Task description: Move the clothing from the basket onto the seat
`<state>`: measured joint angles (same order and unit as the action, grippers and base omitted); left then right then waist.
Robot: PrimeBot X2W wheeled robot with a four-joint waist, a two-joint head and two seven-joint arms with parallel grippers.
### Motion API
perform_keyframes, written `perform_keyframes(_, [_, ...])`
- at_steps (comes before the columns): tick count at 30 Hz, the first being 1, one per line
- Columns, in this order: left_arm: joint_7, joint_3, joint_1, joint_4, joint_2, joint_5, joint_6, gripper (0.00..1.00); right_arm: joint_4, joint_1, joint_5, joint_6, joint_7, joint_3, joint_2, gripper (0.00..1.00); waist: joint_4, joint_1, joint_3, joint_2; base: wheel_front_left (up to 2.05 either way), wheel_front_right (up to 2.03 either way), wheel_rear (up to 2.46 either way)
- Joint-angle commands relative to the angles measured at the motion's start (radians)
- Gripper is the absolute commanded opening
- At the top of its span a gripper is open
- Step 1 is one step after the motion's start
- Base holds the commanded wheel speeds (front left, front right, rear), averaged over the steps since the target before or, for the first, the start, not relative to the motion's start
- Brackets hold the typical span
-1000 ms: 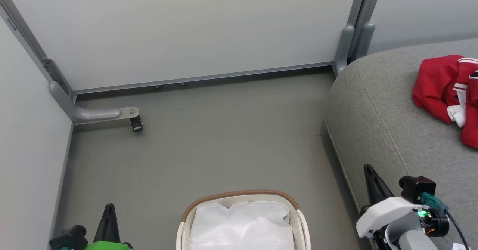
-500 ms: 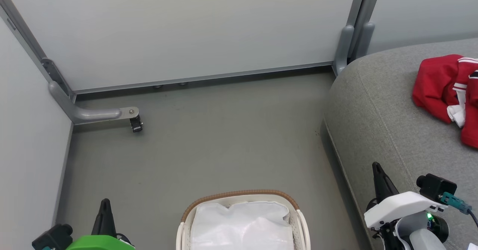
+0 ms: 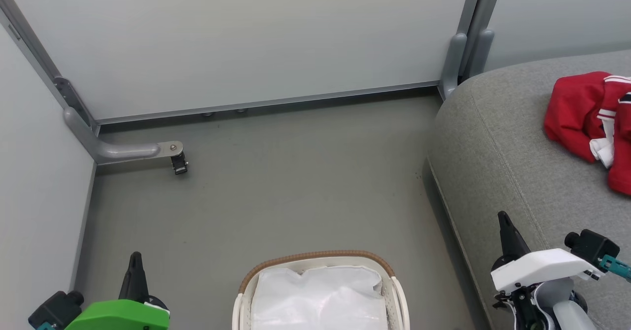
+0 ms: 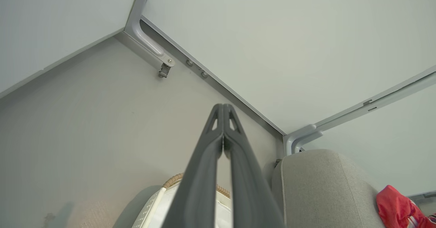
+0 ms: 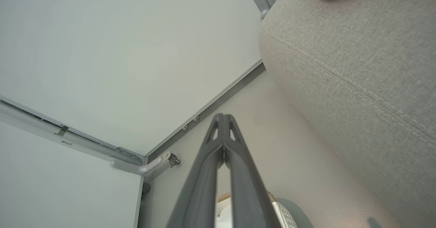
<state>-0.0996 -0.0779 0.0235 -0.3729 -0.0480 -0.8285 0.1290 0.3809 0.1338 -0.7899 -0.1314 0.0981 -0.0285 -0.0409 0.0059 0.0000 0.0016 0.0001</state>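
On the near left, my left gripper (image 3: 134, 261) has slid further out toward the corner over the last second, its fingers pressed together on nothing. The basket (image 3: 315, 258) sits near centre where it was. The part I can see holds the white liner (image 3: 320, 295) and no red. My right gripper (image 3: 503, 219) has drifted right along the edge of the seat (image 3: 493, 147), also pinched closed and empty. The clothing (image 3: 577, 108) lies far right on the cushion, so I judge the transfer done and the arms parking.
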Motion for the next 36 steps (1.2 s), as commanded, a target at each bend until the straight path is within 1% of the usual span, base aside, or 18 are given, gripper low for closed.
perform_keyframes(1, [0.007, -0.005, 0.031, 0.017, -0.005, -0.035, 0.001, 0.0, -0.019, 0.005, -0.035, 0.0, -0.007, -0.006, -0.007, 0.0, 0.0, 0.0, 0.0, -0.0001, 0.0, 0.0, 0.0])
perform_keyframes(15, [0.053, -0.013, 0.046, 0.043, -0.005, -0.2, 0.001, 0.0, -0.046, -0.003, -0.208, 0.001, -0.053, -0.024, -0.008, 0.0, -0.001, 0.0, 0.0, -0.0001, 0.0, 0.0, 0.0])
perform_keyframes(36, [0.111, -0.022, 0.064, 0.074, -0.005, -0.409, 0.002, 0.0, -0.08, -0.013, -0.428, 0.001, -0.11, -0.047, -0.009, 0.0, -0.002, 0.0, 0.001, -0.0001, 0.0, 0.0, 0.0])
